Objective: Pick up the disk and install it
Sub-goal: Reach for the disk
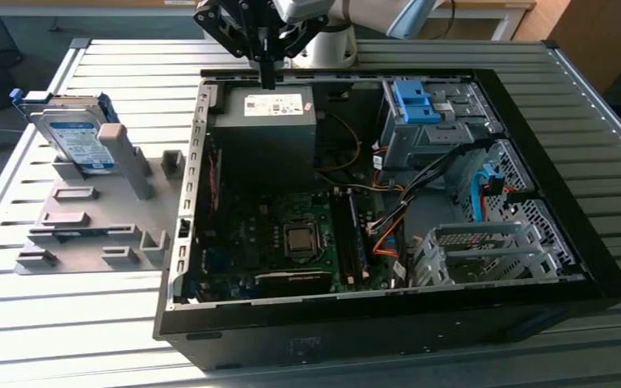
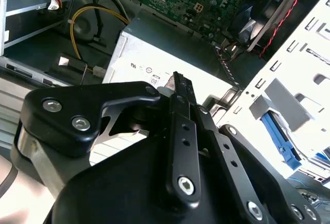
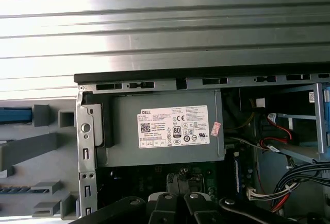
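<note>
We see one open computer case [image 1: 575, 250] lying on its side on a slatted metal table [image 1: 62, 331]. Inside it we count one grey power-supply box [image 1: 265, 141] with one white sticker [image 1: 274, 104], set in the corner nearest the arm. One green motherboard [image 1: 289, 234] lies below the box. One grey drive bay [image 1: 424, 137], topped by a blue plastic bracket [image 1: 414, 102], stands on the exterior view's right. One perforated metal cage [image 1: 483, 250] sits toward the near wall. Bundles of black, orange and red cables [image 1: 397, 214] run between the board and the bay.

On the exterior view's left of the case, just beside its wall, we see one grey fixture [image 1: 84, 234] with several upright posts and slots. It holds one thing, the disk [image 1: 73, 133], which stands on edge at the fixture's far end. Its white-and-blue label faces us and the blue carrier rail runs round its rim. The disk is well apart from the gripper and outside the case.

The gripper [image 1: 266, 79] hangs over the case's far rim, just above the power-supply box. Its fingers [image 2: 178, 87] are drawn together to a single narrow tip and have hold of nothing. In the first wrist view the box and its sticker [image 3: 175, 127] lie directly beneath.
</note>
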You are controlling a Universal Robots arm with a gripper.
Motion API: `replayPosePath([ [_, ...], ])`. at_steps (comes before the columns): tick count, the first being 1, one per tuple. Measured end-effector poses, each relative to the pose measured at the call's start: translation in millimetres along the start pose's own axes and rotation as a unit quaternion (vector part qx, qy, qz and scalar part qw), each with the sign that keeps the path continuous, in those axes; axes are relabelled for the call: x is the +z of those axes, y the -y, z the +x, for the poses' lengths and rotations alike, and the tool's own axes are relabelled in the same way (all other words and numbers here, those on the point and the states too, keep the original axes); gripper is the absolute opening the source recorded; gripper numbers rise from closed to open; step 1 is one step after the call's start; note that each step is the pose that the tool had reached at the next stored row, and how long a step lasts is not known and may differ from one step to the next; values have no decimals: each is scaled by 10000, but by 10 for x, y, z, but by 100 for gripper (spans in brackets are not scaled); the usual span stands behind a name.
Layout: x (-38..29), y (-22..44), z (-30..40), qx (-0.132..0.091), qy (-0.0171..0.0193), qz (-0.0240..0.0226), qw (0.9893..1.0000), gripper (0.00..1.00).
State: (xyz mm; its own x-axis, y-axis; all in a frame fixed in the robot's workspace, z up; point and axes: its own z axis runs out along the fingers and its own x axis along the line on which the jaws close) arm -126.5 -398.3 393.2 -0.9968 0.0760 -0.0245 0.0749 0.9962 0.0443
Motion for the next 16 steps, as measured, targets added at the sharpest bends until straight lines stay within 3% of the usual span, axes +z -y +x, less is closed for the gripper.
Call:
replayPosePath([
  [16, 1, 0, 38, 1, 0, 0, 10000, 11],
])
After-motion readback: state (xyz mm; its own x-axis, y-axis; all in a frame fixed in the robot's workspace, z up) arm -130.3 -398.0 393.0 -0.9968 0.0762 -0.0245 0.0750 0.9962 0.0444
